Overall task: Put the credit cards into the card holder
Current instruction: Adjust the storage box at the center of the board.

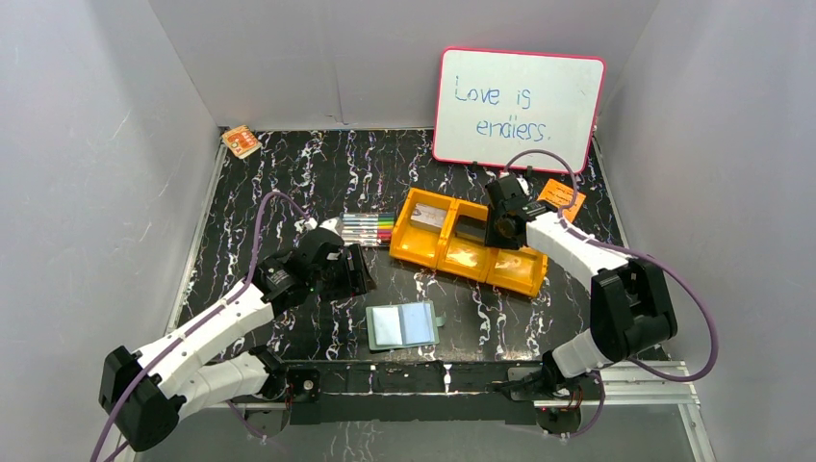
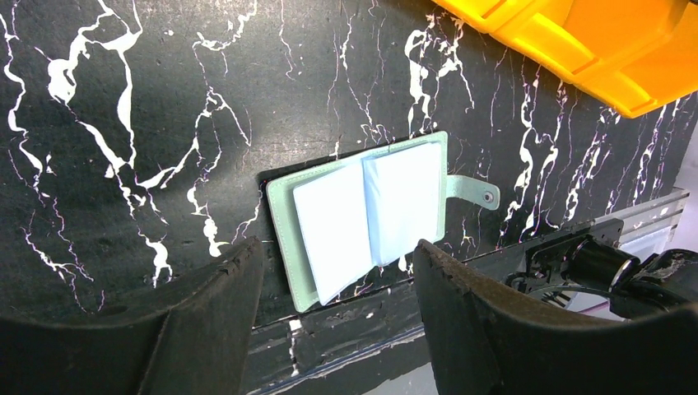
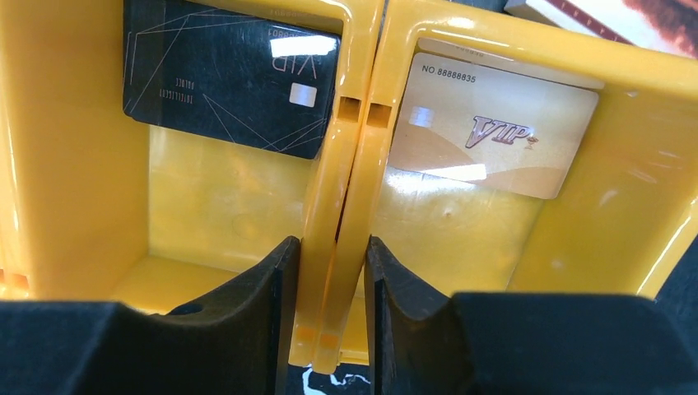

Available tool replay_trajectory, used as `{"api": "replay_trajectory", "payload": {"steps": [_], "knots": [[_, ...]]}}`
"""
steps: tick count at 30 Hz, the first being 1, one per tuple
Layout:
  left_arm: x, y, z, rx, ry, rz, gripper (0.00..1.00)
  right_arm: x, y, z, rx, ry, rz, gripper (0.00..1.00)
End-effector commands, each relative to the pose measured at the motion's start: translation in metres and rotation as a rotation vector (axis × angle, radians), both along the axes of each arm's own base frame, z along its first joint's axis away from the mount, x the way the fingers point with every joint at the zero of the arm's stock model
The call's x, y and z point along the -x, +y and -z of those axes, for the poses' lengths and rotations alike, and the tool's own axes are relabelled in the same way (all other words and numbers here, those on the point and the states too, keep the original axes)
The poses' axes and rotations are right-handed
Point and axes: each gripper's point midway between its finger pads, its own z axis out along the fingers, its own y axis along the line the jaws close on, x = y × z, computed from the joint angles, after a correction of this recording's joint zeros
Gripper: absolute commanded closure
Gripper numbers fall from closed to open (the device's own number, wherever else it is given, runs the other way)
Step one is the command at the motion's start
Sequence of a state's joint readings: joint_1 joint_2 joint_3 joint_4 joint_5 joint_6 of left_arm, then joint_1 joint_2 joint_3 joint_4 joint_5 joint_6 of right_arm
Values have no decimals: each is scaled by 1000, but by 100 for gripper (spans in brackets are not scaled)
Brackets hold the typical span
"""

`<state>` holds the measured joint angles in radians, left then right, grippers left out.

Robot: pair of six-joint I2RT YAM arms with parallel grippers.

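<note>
Each arm is being seen as a chain of rounded white shells and black joint housings. The left arm (image 1: 207,332) and the right arm (image 1: 568,245) are being shown alike in build, each on a black base. A purple cable (image 1: 256,236) is being carried along each arm, looping free of the links. The left gripper (image 2: 336,247) and the right gripper (image 3: 331,243) are being shown with matte black, wedge-shaped fingers (image 2: 206,329), their inner edges rough and scuffed.

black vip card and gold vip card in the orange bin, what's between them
The orange plastic bin's doubled partition wall, shown in the right wrist view; the right gripper is closed across it, one finger in each compartment.
</note>
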<state>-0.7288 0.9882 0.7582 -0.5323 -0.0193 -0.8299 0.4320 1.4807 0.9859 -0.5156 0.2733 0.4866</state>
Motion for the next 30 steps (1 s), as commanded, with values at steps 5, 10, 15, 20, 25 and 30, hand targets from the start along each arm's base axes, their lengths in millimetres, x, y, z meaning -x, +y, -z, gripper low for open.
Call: {"api": "replay_trajectory", "payload": {"steps": [5,10,15,20,25,30], "knots": [[9,8,9,-3,14,-11,35,-45,13,-26,39,-140,-145,75],[10,5,12,7,27,-9,35,-68,14,-32,116,-194,-228,81],[11,4,18,4,38,-7,36,-90,17,-33,187,-233,-317,85],[11,4,23,5,44,-11,36,-105,19,-32,225,-253,-357,85],[11,4,25,-1,46,-7,36,-116,15,-26,299,-272,-409,85],[14,-1,28,11,68,15,36,-127,14,-25,333,-285,-412,83]]}}
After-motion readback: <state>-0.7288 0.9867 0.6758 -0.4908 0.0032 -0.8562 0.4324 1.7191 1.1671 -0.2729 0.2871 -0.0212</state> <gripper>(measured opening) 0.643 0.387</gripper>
